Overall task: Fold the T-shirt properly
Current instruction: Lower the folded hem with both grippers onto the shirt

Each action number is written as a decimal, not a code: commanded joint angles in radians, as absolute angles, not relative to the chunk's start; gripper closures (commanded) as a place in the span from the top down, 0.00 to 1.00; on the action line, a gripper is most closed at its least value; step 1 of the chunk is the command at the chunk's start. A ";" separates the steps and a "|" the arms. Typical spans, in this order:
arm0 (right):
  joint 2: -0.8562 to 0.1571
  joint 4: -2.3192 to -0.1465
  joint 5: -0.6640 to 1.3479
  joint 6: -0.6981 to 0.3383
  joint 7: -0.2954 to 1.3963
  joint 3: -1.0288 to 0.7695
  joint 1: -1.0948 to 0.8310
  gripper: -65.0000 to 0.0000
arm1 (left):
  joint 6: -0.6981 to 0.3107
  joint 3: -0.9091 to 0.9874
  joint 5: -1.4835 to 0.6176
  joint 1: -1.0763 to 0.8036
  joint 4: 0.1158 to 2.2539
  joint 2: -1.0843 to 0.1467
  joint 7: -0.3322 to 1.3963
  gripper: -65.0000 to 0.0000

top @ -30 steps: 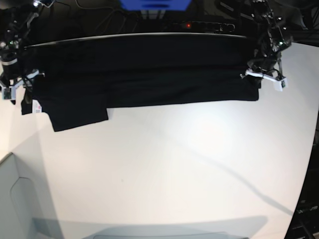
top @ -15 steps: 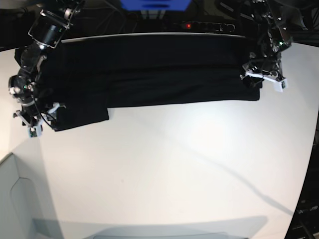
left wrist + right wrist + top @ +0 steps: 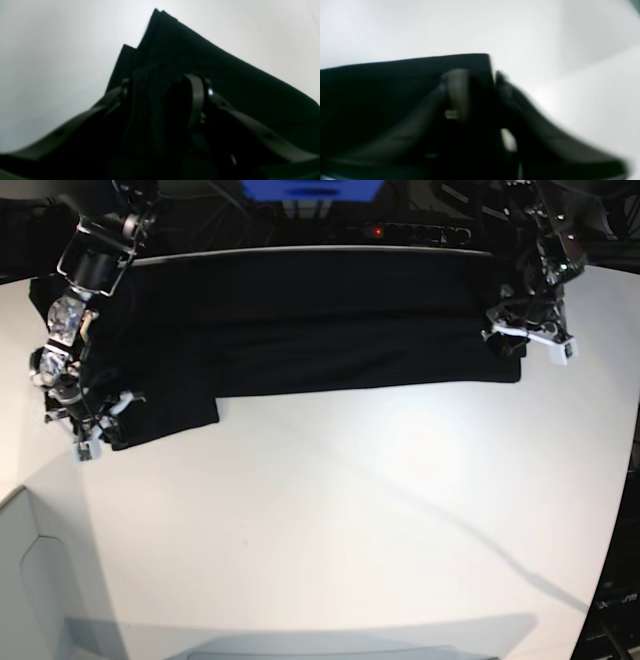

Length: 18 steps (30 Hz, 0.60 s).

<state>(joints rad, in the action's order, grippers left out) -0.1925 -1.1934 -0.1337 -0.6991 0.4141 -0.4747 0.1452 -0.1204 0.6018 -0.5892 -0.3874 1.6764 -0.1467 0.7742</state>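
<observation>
White table (image 3: 380,520), soft shadows; dark clutter, red light (image 3: 378,230) behind.

A big white smooth table (image 3: 350,510) fills the view, with a blue box (image 3: 310,188) behind its far edge.

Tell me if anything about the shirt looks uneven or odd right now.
Yes. The T-shirt lies folded into a long band on the table, but a flap hangs lower at the end by the right gripper, breaking the straight bottom edge. At the left gripper, the layered corners don't line up.
</observation>
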 commanded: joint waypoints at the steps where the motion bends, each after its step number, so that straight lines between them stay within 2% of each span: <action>1: -0.202 -1.204 -0.153 -0.698 0.441 -0.473 0.150 0.00 | -0.117 0.605 -0.590 -0.387 1.690 -0.157 0.766 0.42; 5: -0.186 -1.323 -0.151 -0.698 0.443 -0.490 0.120 0.00 | -0.117 0.605 -0.590 -0.387 1.687 -0.157 0.766 0.42; 8: -0.156 -1.494 -0.151 -0.698 0.450 -0.506 0.077 0.00 | -0.117 0.605 -0.590 -0.387 1.687 -0.157 0.766 0.42; 13: -0.099 -1.814 -0.151 -0.698 0.452 -0.524 -0.071 0.00 | -0.117 0.605 -0.593 -0.387 1.692 -0.157 0.766 0.42; 18: -0.018 -1.995 -0.151 -0.698 0.452 -0.596 -0.214 0.00 | -0.117 0.605 -0.591 -0.387 1.692 -0.157 0.766 0.42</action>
<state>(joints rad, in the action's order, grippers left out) -0.0048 -1.9766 -0.1623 -0.7029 0.4812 -0.5964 -0.2279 -0.1204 0.6003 -0.5930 -0.3855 1.6756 -0.1459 0.7742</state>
